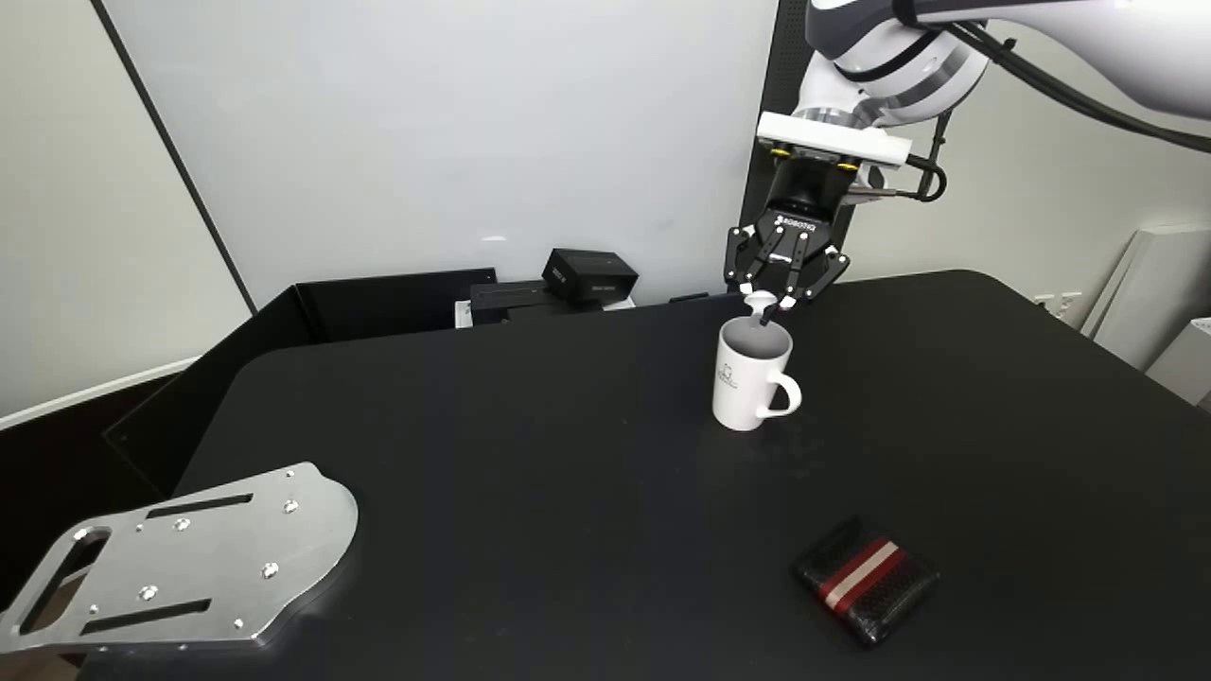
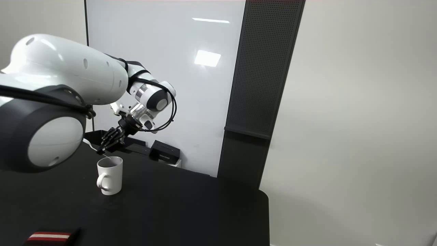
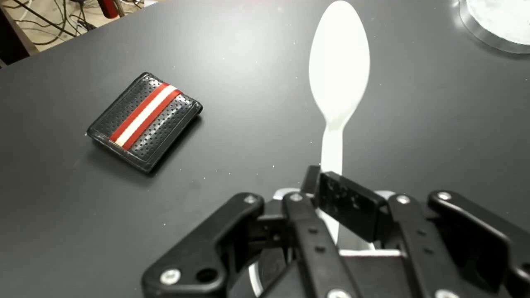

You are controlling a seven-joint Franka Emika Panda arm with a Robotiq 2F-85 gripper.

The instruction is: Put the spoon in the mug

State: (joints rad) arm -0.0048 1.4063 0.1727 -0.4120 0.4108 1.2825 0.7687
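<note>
My gripper (image 3: pixel 319 182) is shut on the handle of the white spoon (image 3: pixel 339 66), whose bowl points away from the fingers in the wrist view. The spoon's bowl shows beside the fingertips in both exterior views (image 1: pixel 760 301) (image 2: pixel 88 142). The gripper (image 1: pixel 770 316) is just above the opening of the white mug (image 1: pixel 741 388). The mug (image 2: pixel 111 177) stands upright on the table, light grey inside. In an exterior view the thin handle end points down at the mug's opening; I cannot tell how far inside it reaches. In the wrist view the gripper hides most of the mug.
A black wallet with a red and white stripe (image 1: pixel 866 579) lies on the table near the mug. A silver metal plate (image 1: pixel 227 558) is at the table's edge. Black boxes (image 1: pixel 591 274) stand behind the table by the white wall panel.
</note>
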